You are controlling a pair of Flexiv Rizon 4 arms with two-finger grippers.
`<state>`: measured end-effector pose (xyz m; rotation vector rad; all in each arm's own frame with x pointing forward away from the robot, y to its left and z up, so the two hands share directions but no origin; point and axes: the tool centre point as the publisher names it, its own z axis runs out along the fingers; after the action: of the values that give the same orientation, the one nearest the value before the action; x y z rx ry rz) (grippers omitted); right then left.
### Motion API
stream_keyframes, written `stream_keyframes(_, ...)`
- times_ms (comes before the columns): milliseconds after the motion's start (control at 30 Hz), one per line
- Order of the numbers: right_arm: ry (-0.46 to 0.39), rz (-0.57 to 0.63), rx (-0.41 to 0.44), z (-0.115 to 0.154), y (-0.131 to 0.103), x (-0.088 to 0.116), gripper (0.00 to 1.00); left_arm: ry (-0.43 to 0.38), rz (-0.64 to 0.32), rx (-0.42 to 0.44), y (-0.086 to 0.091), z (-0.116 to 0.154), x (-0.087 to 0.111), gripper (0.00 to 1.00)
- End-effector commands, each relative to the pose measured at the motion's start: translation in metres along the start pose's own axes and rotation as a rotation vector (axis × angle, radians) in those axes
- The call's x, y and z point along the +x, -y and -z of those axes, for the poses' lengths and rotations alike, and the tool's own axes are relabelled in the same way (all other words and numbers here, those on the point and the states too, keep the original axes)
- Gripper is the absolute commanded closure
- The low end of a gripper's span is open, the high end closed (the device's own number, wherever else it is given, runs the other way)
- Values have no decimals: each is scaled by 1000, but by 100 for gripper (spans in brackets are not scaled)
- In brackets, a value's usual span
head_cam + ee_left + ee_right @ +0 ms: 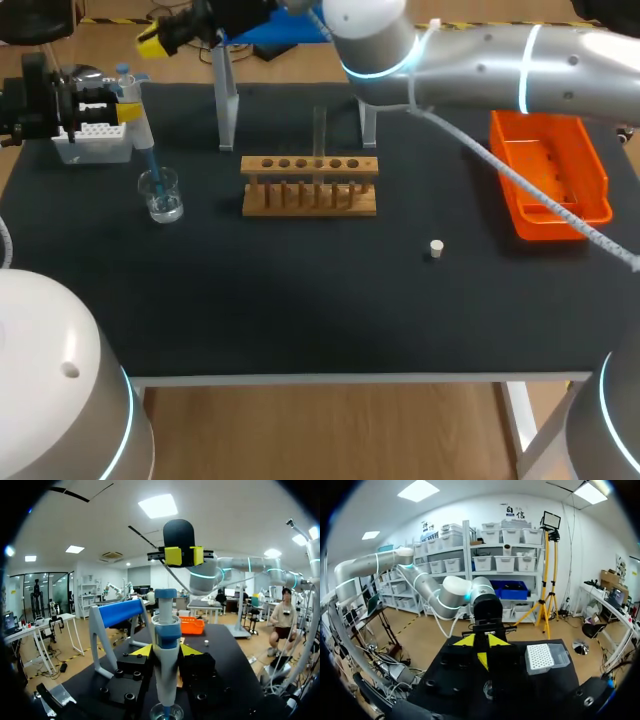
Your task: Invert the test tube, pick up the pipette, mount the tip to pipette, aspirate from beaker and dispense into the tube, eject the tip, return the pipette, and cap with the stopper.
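Left fingers [165,651] pinch the pipette [140,135] from both sides, holding it upright. Its blue tip dips into the beaker [161,195] near the worktop's [300,300] left edge, beside the tip box [95,148].

You look to be at the aspirate step. Test tube [320,130] stands open-end up in the wooden rack [310,198], the pipette is in hand and the tip is mounted.

Left for you: dispense into the tube, eject the tip, return the pipette, cap. The stopper [436,248] lies alone on the worktop, right of the rack.

Right gripper [481,641] hangs over the far edge, holding nothing (open or closed, can't tell).
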<state>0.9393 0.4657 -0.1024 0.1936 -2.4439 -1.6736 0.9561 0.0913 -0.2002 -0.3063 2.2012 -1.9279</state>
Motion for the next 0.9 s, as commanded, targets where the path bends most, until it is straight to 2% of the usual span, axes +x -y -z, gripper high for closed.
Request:
stream_keyframes(33,-49,-10,0,-8,2,-10,100,-5,-1,1,0,1,-1,100)
stream_keyframes(400,-49,-25,12,-25,-1,-9,100,-5,-1,1,0,1,-1,100)
stream_keyframes(900,-33,-50,36,-34,3,-14,100,-5,-1,1,0,1,-1,100)
